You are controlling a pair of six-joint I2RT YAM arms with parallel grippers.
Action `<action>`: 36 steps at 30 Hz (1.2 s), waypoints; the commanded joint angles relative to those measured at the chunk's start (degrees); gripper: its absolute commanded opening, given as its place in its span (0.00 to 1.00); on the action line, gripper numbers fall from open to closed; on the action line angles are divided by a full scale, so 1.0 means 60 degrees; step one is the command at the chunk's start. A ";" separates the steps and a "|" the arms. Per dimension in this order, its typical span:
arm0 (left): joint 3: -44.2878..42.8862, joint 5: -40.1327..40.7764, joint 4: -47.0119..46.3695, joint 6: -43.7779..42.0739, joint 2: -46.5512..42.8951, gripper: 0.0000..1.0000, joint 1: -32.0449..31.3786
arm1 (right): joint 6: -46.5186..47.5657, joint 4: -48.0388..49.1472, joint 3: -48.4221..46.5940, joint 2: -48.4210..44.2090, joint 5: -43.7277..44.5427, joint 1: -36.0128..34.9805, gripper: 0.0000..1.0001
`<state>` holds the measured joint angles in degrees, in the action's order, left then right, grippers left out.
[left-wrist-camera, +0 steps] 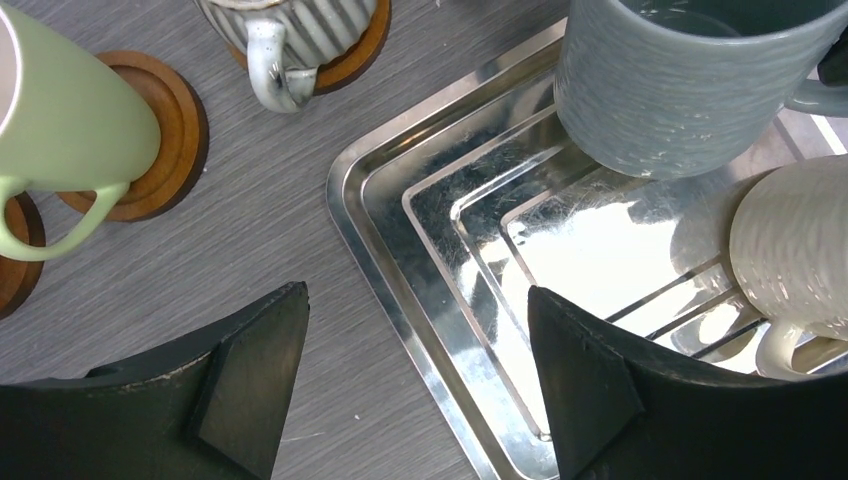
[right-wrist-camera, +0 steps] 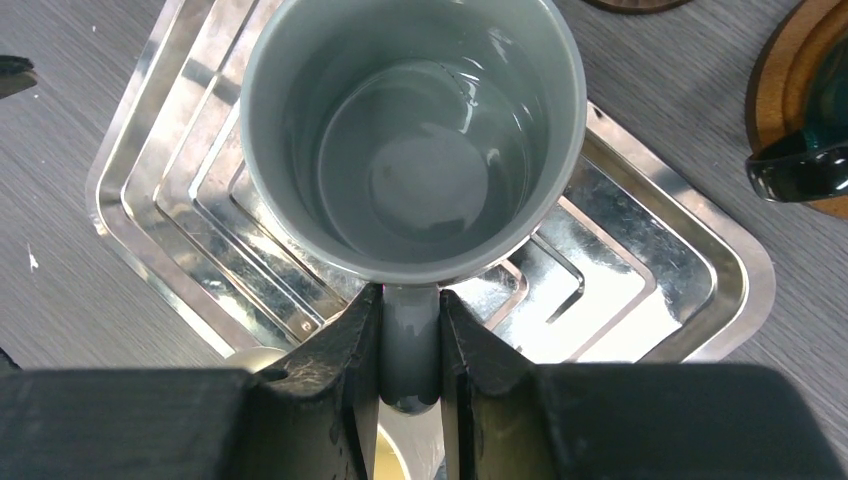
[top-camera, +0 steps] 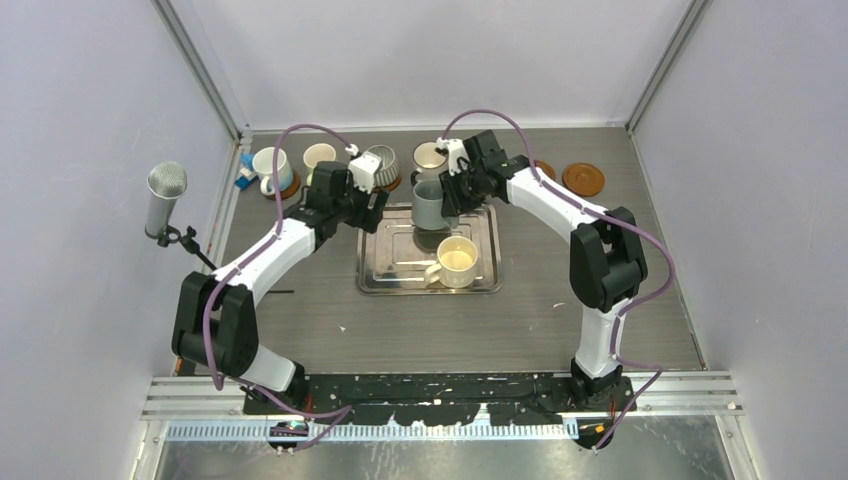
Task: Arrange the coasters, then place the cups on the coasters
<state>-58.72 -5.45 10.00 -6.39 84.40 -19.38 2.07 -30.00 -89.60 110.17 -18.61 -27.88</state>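
Left wrist view: green mug (left-wrist-camera: 70,110) cut by left edge, covers most of coaster (left-wrist-camera: 180,120) beneath. Ribbed mug (left-wrist-camera: 300,30) and grey mug (left-wrist-camera: 680,90) cut by top edge. Cream mug (left-wrist-camera: 790,250) and tray (left-wrist-camera: 370,215) run off right edge.

Right wrist view: grey mug handle partly buried between fingers of right end effector (right-wrist-camera: 411,340). Cream mug only slivers beneath it. Teal mug (right-wrist-camera: 795,168) cut by right edge.

Top view: blue object (top-camera: 245,178) at left wall too small to identify.
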 commanded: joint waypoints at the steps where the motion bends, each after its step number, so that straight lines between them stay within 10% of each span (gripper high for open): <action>1: -0.0493 -0.0070 -0.0437 -0.0018 0.0115 0.82 0.0080 | 0.0189 0.0666 -0.0275 -0.1113 -0.0661 0.0160 0.00; 23: -0.1322 -0.0533 -0.0492 -0.0007 0.0796 0.85 0.0109 | -0.0329 -0.1179 0.1110 -0.3975 -0.0423 0.3233 0.00; 36: -0.1833 -0.0439 -0.0312 -0.0213 0.1048 0.99 0.0109 | -0.0561 0.3382 0.0741 -0.2045 0.3061 0.3904 0.00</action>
<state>-66.63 -8.16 9.65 -6.52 90.63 -19.00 -1.63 -28.14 -81.65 93.80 -6.70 -5.04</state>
